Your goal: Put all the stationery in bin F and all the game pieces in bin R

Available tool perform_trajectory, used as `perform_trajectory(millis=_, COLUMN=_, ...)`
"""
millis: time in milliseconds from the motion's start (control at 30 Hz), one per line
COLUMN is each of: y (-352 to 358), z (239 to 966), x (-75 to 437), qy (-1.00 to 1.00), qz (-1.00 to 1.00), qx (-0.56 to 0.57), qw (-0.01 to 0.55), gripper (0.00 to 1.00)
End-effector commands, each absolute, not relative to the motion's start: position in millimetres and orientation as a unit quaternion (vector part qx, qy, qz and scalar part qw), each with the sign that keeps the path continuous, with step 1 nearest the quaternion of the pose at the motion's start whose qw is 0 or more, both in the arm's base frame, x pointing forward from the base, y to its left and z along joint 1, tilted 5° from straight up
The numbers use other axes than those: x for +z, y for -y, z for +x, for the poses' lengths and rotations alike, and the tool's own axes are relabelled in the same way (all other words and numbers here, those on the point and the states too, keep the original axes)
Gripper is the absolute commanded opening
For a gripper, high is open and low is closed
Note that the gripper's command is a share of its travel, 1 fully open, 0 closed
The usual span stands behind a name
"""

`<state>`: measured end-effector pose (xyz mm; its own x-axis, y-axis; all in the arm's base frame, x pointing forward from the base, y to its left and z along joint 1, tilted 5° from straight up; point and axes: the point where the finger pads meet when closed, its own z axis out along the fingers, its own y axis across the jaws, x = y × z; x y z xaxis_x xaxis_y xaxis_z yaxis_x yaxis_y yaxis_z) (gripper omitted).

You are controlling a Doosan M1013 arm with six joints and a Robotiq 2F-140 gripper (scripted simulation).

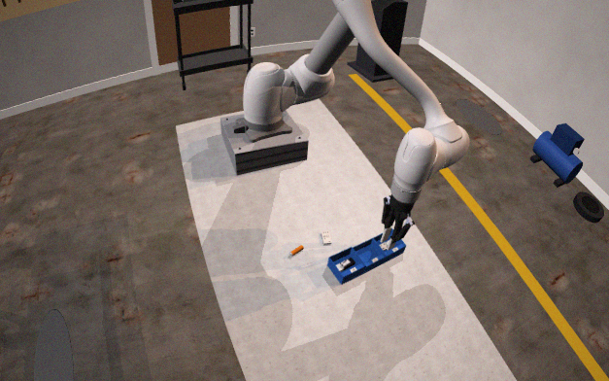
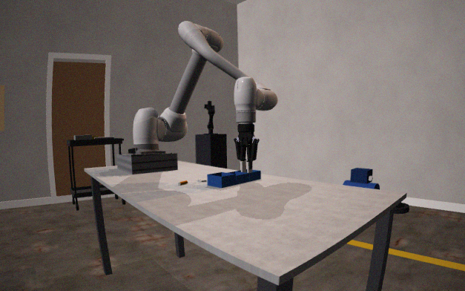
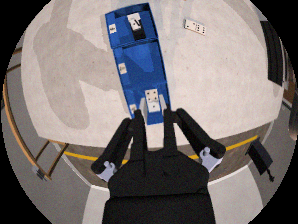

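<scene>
The blue bins (image 1: 364, 269) (image 2: 230, 181) (image 3: 145, 59) stand joined in a row of three; the letters on their white labels are too small to read. My gripper (image 1: 387, 242) (image 2: 246, 171) (image 3: 153, 101) points down into the end bin nearest the wrist, its fingers slightly open. A white domino (image 3: 152, 93) with dark pips is between the fingertips in that bin, with narrow gaps at its sides. A white-and-black object (image 1: 345, 264) (image 3: 134, 22) lies in the opposite end bin. The middle bin looks empty.
A white tile (image 1: 325, 237) (image 3: 194, 26) with dark marks lies on the table beside the bins. An orange cylinder (image 1: 297, 250) (image 2: 183, 182) with a pale tip lies farther from the bins. The arm's grey base (image 1: 271, 155) (image 2: 155, 163) stands at the table's back.
</scene>
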<state>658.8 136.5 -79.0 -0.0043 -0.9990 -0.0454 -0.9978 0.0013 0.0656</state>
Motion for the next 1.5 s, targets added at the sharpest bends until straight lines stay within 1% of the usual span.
perform_trajectory(millis=0, y=-137, z=659, x=-79, qy=0.708, qz=0.706, qx=-0.039, qw=0.007, gripper=0.19)
perform_trajectory(millis=767, y=-135, z=661, x=-51, qy=0.708, qz=0.706, qx=-0.039, qw=0.007, gripper=0.19)
perform_trajectory(millis=900, y=-134, z=662, x=-31, qy=0.708, qz=0.706, qx=-0.039, qw=0.007, gripper=0.19)
perform_trajectory(millis=1200, y=-134, z=662, x=-28, qy=0.708, qz=0.706, qx=-0.039, qw=0.007, gripper=0.19)
perform_trajectory(millis=1233, y=-128, z=657, x=-28, qy=0.690, qz=0.723, qx=-0.039, qw=0.006, gripper=0.25)
perform_trajectory(millis=1467, y=-83, z=620, x=-27, qy=0.592, qz=0.805, qx=-0.039, qw=0.003, gripper=0.25)
